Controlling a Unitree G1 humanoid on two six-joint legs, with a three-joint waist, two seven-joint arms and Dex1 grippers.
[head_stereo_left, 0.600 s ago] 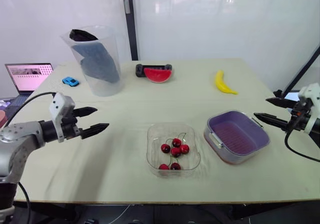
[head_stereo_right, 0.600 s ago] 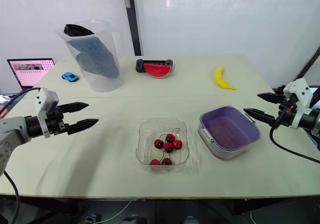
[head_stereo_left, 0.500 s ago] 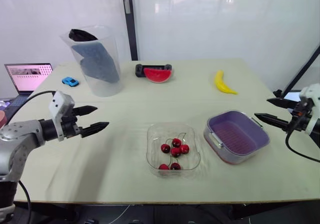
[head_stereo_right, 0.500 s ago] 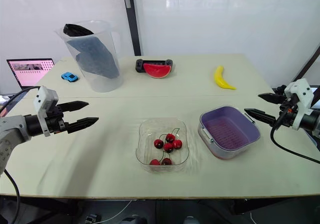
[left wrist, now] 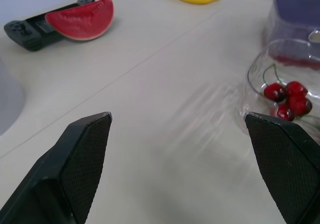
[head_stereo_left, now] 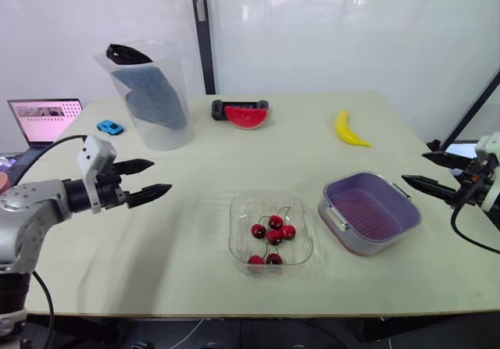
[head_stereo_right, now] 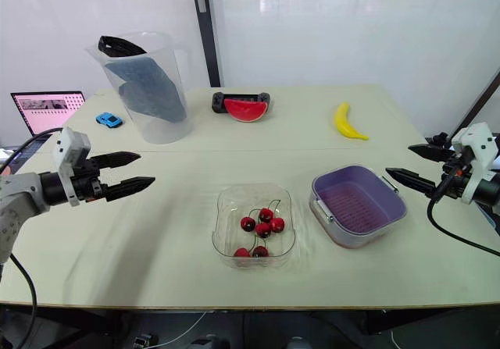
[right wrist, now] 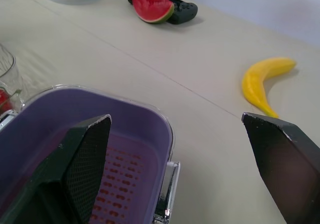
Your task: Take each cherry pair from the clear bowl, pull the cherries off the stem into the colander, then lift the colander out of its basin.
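A clear bowl (head_stereo_left: 271, 235) near the table's front holds several red cherries (head_stereo_left: 274, 232) on green stems. To its right sits the purple colander (head_stereo_left: 369, 211) inside its clear basin, with nothing in it. My left gripper (head_stereo_left: 148, 179) hovers open over the table, well to the left of the bowl. In the left wrist view the cherries (left wrist: 288, 98) lie ahead beyond the wide-apart fingers (left wrist: 82, 159). My right gripper (head_stereo_left: 430, 172) hangs open just off the colander's right side. The right wrist view shows the colander (right wrist: 85, 154) close below.
At the back stand a tall clear jug (head_stereo_left: 150, 91) with a dark cloth, a watermelon slice (head_stereo_left: 246, 116) against a black controller, a banana (head_stereo_left: 348, 129) and a small blue toy car (head_stereo_left: 109, 126). A laptop (head_stereo_left: 45, 119) sits off the table's left edge.
My left gripper has risen slightly and edged toward the back of the table. My right gripper has drifted a little to the right, away from the colander. Both stay open.
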